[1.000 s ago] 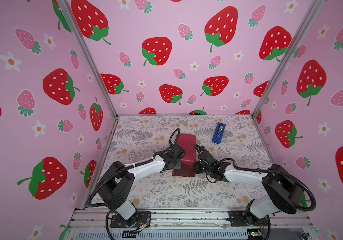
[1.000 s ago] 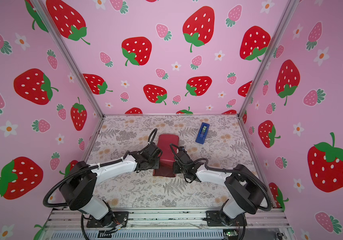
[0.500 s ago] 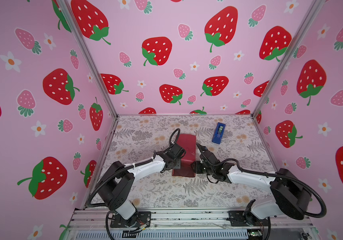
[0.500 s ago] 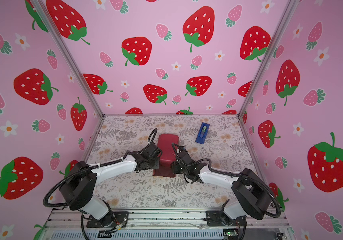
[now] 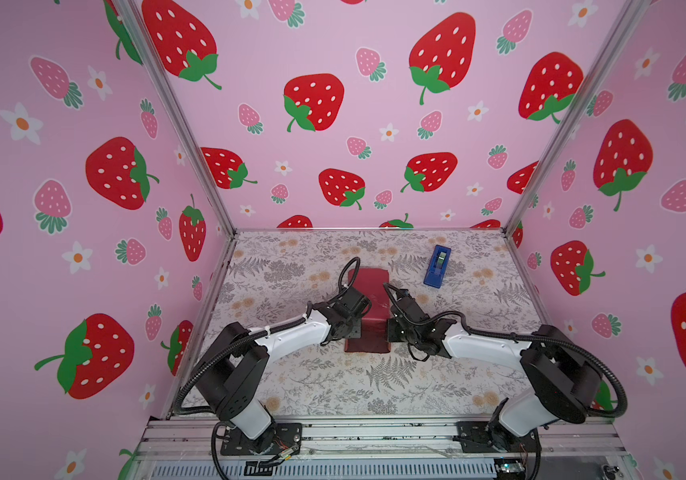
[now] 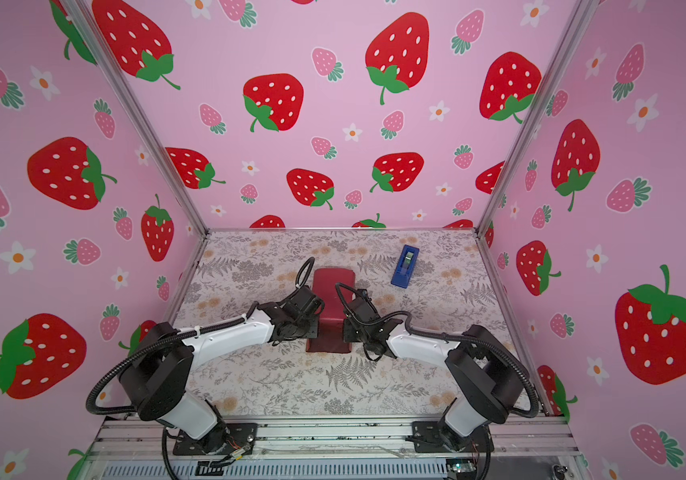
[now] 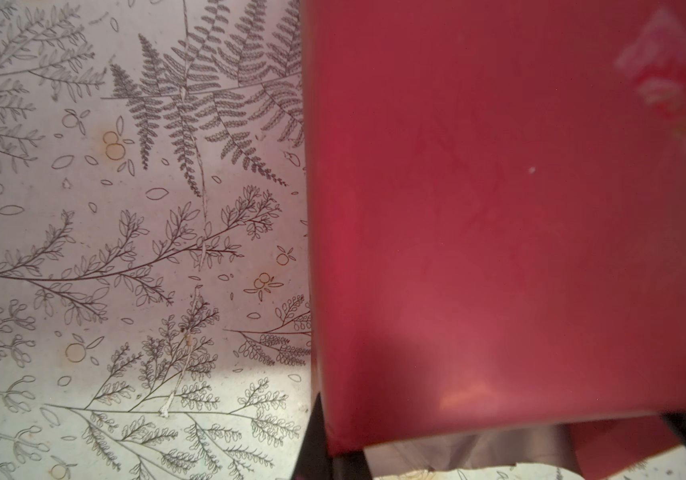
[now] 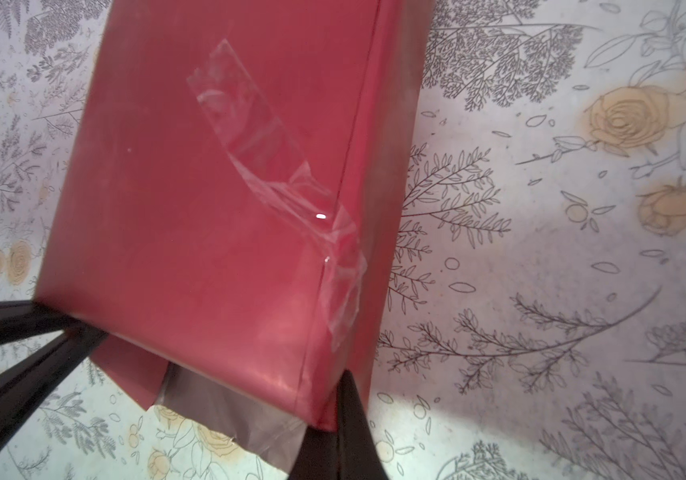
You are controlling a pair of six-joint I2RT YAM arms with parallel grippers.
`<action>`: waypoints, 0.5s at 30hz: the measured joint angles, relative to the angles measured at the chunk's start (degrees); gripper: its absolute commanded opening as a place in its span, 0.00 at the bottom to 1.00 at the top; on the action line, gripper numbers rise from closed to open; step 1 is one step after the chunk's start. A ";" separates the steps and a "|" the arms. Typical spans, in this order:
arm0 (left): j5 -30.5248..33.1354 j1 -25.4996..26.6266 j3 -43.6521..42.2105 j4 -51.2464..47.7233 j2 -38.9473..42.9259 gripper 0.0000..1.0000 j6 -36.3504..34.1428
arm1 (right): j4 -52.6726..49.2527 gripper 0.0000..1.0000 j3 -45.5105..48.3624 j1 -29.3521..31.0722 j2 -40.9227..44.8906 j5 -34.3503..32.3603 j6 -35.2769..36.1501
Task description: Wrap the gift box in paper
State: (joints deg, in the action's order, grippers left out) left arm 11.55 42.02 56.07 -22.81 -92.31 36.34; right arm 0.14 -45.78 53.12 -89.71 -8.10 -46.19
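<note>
left tool (image 7: pixel 324 424) and right tool (image 8: pixel 343 399) both squeezed together, tips against the paper (image 8: pixel 208 208) either side, tape dispenser (image 5: pixel 437 266) chilling well apart

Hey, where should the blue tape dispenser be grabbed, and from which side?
Pinch the tape dispenser across its narrow width, near the middle, coming straight down from above. It sits alone on the table at the back right, long and slim, with bare surface along both long sides, so fingers should fit there.
</note>
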 measured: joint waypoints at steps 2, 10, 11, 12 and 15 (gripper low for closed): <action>-0.02 0.00 0.00 -0.02 0.00 0.00 0.13 | -0.37 0.00 -0.22 0.00 -0.07 -0.07 0.00; -0.26 0.04 -0.61 -1.73 0.61 0.22 1.25 | -1.07 0.22 -0.57 0.00 -0.26 -0.11 -0.13; -0.28 0.04 -1.18 -1.73 1.11 0.22 1.38 | -1.16 0.24 -0.57 0.00 -0.26 0.09 -0.39; -0.37 0.04 -1.64 -1.79 1.55 0.22 1.44 | -1.25 0.27 -0.55 0.00 -0.26 0.31 -0.39; -0.90 0.04 -3.58 -1.70 2.60 0.21 1.84 | -0.33 0.29 0.17 0.00 -0.26 1.99 -0.79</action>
State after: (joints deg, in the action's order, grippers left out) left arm 10.66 42.06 52.49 -24.51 -89.71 38.17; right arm -0.19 -45.60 53.12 -89.97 -6.11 -46.98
